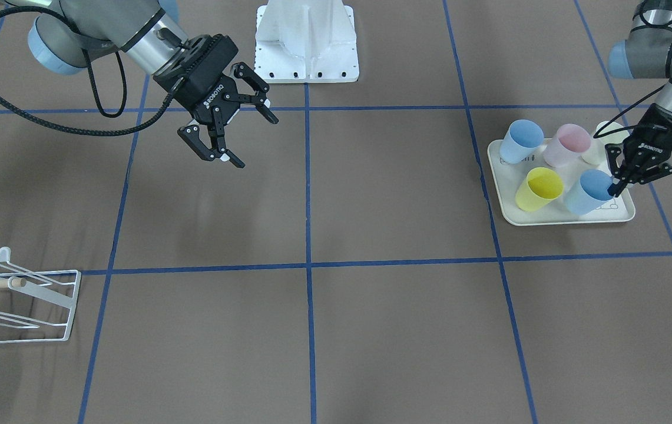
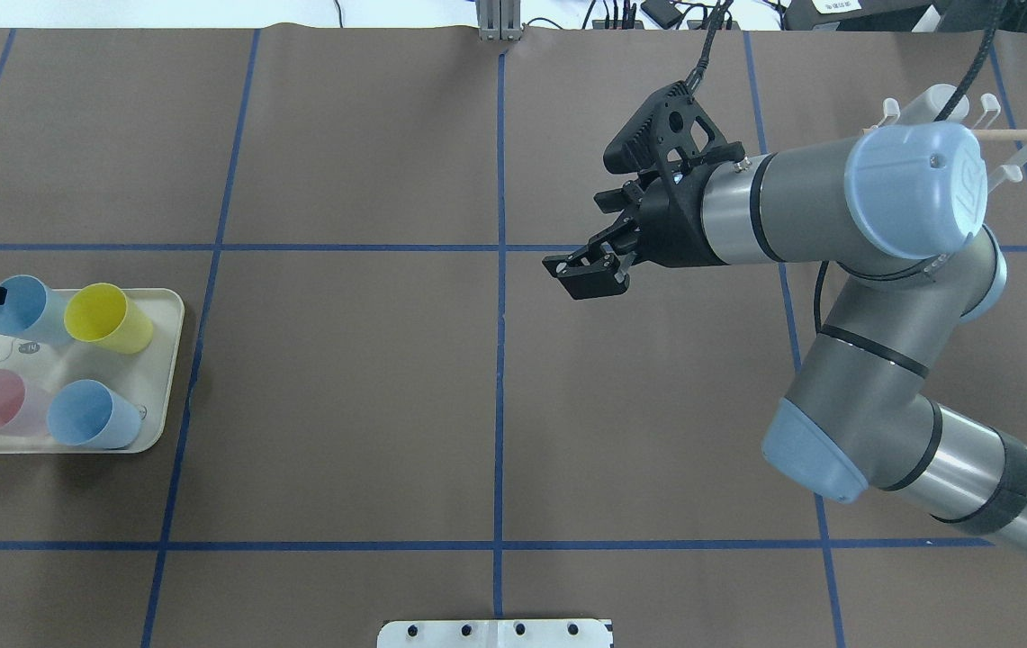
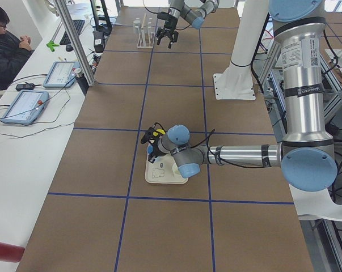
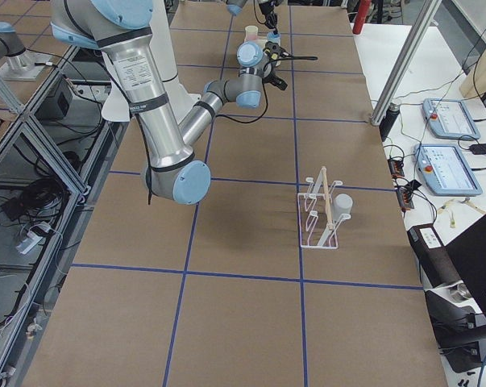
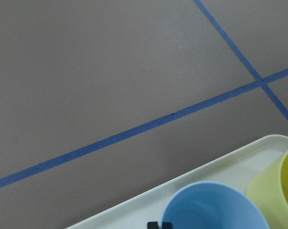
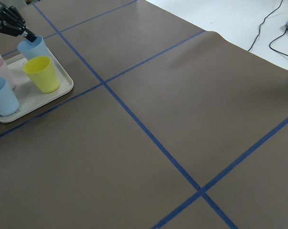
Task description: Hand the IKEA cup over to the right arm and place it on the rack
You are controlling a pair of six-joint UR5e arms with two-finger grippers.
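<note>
Front-facing: left end effector (image 1: 613, 189) clenched on rim of blue cup (image 1: 583, 197); cup upright in tray (image 1: 548, 222). Right end effector (image 1: 256, 141) released, above tabletop (image 1: 371, 194).
Exterior right: rack (image 4: 317, 219) carries grey cup (image 4: 342, 205).

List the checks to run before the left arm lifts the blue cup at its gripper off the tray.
1. Left gripper pinching the blue cup at its rim: ok, fingertips closed there.
2. Yellow cup clear of the blue cup: cannot tell, they sit close on the tray.
3. Right gripper open for the hand-over: ok.
4. Right gripper away from the tray: ok, it hovers mid-table.
5. Rack has free prongs: ok, one grey cup hangs on it.
</note>
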